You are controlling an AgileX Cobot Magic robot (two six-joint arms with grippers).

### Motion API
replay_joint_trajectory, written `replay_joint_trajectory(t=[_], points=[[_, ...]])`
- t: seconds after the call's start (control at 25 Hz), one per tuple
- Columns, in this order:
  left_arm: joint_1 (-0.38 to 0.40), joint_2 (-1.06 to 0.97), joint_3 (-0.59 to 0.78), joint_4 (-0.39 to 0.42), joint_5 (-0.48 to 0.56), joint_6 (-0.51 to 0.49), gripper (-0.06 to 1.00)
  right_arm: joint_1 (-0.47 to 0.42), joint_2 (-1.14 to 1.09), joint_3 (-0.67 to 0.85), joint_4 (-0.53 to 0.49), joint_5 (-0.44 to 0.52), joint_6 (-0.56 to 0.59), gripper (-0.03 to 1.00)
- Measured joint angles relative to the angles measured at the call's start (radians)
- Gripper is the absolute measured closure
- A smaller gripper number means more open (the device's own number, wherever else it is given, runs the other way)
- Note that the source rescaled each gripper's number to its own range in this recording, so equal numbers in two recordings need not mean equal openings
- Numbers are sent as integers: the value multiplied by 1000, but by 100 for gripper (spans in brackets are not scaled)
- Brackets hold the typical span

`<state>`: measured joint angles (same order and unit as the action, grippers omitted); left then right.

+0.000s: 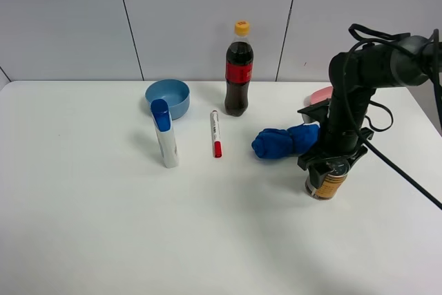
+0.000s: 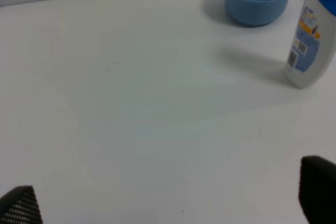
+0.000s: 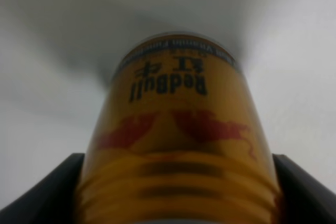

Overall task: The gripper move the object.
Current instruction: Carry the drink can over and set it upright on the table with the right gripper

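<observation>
The gold-orange can (image 1: 327,184) stands upright at the right of the white table. My right gripper (image 1: 330,168) comes down over its top and is shut on it. In the right wrist view the can (image 3: 178,129) fills the picture, with red and black print, and a dark finger (image 3: 47,192) shows on either side of it. I cannot tell whether the can rests on the table or hangs just above it. My left gripper (image 2: 168,203) is open and empty over bare table, with only its fingertips (image 2: 317,182) showing. It is out of the exterior high view.
A blue crumpled cloth (image 1: 283,141) lies just left of the can, and a pink object (image 1: 321,94) lies behind the arm. Further left are a cola bottle (image 1: 238,77), a red-capped marker (image 1: 215,134), a white bottle with blue cap (image 1: 164,134) and a blue bowl (image 1: 168,98).
</observation>
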<state>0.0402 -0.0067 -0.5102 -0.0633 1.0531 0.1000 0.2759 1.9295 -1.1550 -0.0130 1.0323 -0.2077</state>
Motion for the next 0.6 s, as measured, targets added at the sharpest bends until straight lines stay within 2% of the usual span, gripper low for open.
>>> replay_joint_trajectory(t=[0.28,0.4,0.6], points=[[0,0,0,0,0,0,-6,17,-141,-4,20,98,40,97],[0,0,0,0,0,0,-6,17,-227,-58,13,169,93,97],[0,0,0,0,0,0,-6,17,-303,-201,5,178,164,97]])
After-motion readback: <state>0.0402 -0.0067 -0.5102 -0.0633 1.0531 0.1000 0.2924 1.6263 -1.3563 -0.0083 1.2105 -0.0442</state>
